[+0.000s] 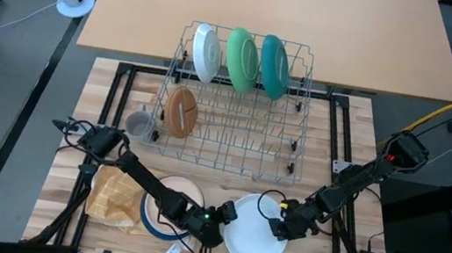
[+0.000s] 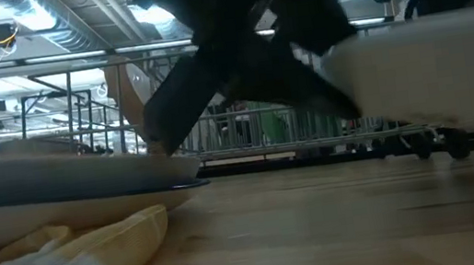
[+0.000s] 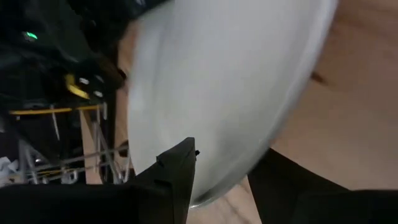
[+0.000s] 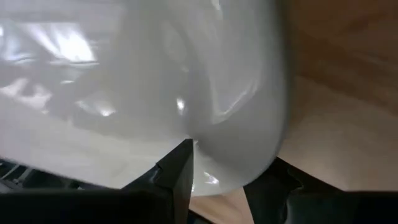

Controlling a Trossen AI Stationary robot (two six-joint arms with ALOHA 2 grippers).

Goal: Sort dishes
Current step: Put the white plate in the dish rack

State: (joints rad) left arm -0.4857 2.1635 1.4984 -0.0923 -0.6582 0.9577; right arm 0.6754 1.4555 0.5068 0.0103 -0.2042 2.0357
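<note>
At the near edge of the wooden table (image 1: 329, 247) we find both grippers on one large white plate (image 1: 254, 231). From above, the left gripper (image 1: 218, 219) sits at the plate's left rim and the right gripper (image 1: 283, 226) at its right rim. Our left wrist view shows the plate's rim passing between that arm's two dark fingers (image 3: 177, 174), one on each face, so we log the left claw as still part open around the white plate's rim. Our right wrist view shows the same for the right claw: its fingers (image 4: 177, 171) straddle the glossy rim. In the low view the plate (image 2: 432, 68) appears raised on one side above the tabletop; how much of it touches the wood we cannot tell.

Left of the white plate lies a stack with a peach plate (image 1: 181, 193) above a blue rim (image 1: 145, 215), resting partly on the yellow checked cloth (image 1: 114, 198).

Farther back stands the grey wire rack (image 1: 233, 136). Its rear row holds three plates on edge: white (image 1: 206, 52), green (image 1: 241, 58), teal (image 1: 274, 65), side by side. A brown plate (image 1: 181, 111) stands on edge in the rack's left part. The small grey mug (image 1: 139, 123) sits just outside the rack's left side.
</note>
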